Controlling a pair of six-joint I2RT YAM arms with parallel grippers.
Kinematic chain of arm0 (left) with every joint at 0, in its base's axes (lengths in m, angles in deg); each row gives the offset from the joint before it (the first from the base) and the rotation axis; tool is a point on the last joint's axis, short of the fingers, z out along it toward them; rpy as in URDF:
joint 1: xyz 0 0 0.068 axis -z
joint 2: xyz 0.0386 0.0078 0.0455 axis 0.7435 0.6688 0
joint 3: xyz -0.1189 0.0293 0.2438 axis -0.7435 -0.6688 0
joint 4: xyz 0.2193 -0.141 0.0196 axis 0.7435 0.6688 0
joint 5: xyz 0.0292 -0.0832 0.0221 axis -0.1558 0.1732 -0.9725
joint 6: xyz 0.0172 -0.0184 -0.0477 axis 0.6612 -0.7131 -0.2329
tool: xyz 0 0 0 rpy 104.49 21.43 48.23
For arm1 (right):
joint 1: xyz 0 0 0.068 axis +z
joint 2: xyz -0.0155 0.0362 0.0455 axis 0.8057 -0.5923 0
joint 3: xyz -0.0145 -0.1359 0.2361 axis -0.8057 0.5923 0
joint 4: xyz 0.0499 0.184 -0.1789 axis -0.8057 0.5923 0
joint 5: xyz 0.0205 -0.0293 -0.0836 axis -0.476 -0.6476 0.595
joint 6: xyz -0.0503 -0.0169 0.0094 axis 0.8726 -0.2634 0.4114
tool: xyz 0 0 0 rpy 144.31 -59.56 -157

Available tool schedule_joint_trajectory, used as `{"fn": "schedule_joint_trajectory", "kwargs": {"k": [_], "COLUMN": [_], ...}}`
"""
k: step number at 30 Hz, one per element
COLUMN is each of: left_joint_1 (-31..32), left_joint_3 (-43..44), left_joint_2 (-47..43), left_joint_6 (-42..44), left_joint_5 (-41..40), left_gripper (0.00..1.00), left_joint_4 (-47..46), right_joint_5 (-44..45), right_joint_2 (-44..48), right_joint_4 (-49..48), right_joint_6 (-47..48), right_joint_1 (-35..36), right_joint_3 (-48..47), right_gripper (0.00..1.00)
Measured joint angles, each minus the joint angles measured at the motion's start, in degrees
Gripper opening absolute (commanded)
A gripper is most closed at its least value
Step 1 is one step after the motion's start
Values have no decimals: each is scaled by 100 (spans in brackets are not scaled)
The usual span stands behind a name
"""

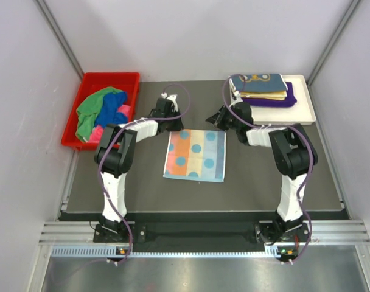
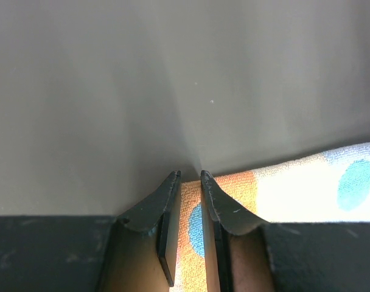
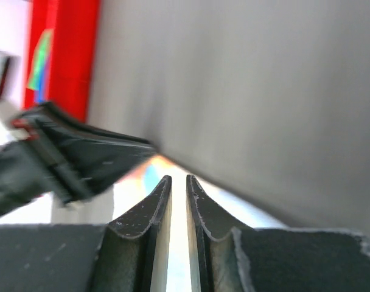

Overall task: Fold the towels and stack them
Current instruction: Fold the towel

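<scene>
Top external view: dotted towel [image 1: 195, 155] lies flat mid-surface [image 1: 264, 182], orange-pink, pale and light-blue stripes w/ teal dots, btwn my two arms. My left tool [image 1: 173, 125] sits at its far L corner and my right tool [image 1: 220, 123] at its far R corner, both angled down toward the far edge.

Left wrist view: my fingers [image 2: 221, 210] stand close, w/ only a narrow slot btwn them. That slot is filled w/ orange cloth and part of a teal dot, so the L tool is still part open around the dotted towel at the corner. The rest of the cloth runs off to the R, w/ bare surface beyond the tips.

Right wrist view is blurred. Jaws are nearly together and only pale background shows through the thin gap, so the R tool looks empty. The L tool shows as a dark shape to the L, w/ red behind it.

Other towels:
- Red bin [image 1: 72, 131], far L, holds a green towel [image 1: 89, 114], blue towel [image 1: 115, 104] and pink towel [image 1: 100, 134], all crumpled.
- White tray [image 1: 303, 103], far R, carries a folded stack: navy towel [image 1: 258, 81] w/ yellow print on top, yellow towel [image 1: 267, 93] under it, purple towel [image 1: 276, 103] at the bottom.
</scene>
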Motion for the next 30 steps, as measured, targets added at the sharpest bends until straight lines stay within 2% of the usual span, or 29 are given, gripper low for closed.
{"fn": "schedule_joint_trajectory", "kwargs": {"k": [5,13,27,30], "left_joint_1": [0,0,-9,-11], "left_joint_3": [11,79,90,92], "left_joint_2": [2,33,33,33], "left_joint_6": [17,33,92,120], "left_joint_5": [-11,-20,-59,-63], "left_gripper": [25,25,25,28], "left_joint_4": [11,66,98,101], "right_joint_5": [-50,-168,-487,-540], "right_joint_2": [214,-22,-201,-166], "right_joint_4": [-243,-511,-1036,-1058], "right_joint_6": [-66,-245,-448,-472], "right_joint_1": [186,326,-461,-588], "right_joint_3": [76,584,1137,1202], "right_gripper": [15,14,14,14]}}
